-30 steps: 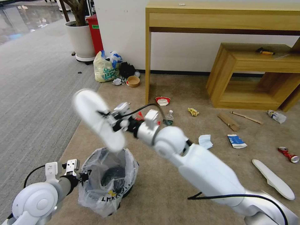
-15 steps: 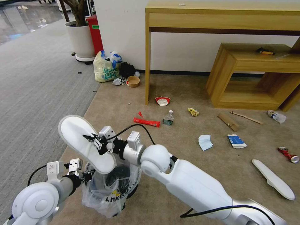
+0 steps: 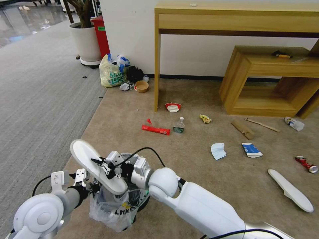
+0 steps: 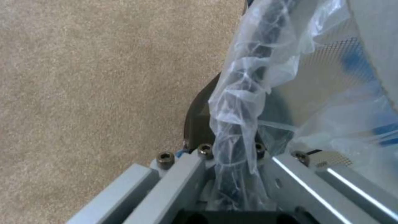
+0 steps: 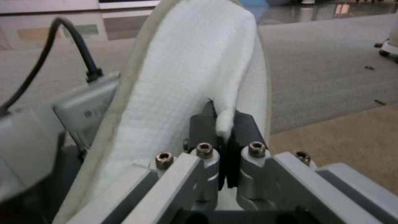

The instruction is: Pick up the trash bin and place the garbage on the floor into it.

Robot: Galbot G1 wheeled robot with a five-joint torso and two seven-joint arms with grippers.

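Observation:
A white slipper [image 3: 94,166] lies tilted across the mouth of the trash bin [image 3: 121,207], with my right gripper [image 3: 101,163] shut on its cloth upper [image 5: 195,77]. My left gripper [image 3: 90,188] is shut on the bin's rim and clear liner [image 4: 240,124] at the near left. More garbage is strewn over the beige floor [image 3: 199,166]: a red wrapper [image 3: 156,129], a bottle [image 3: 179,125], a blue mask [image 3: 218,151], a carton [image 3: 251,149], cardboard [image 3: 243,129], a stick [image 3: 262,124], a red can [image 3: 306,164], a second slipper [image 3: 290,190].
A wooden table [image 3: 232,20] and low wooden shelf [image 3: 272,79] stand against the wall ahead. A yellowish tied bag [image 3: 112,73], paper bowl [image 3: 142,86] and white plant pot [image 3: 85,41] sit at the back left. Grey ribbed carpet [image 3: 36,93] runs along the left.
My right gripper has brought the white slipper down and toward me, from high above the bin to resting across its mouth. The left gripper has kept its hold on the bin.

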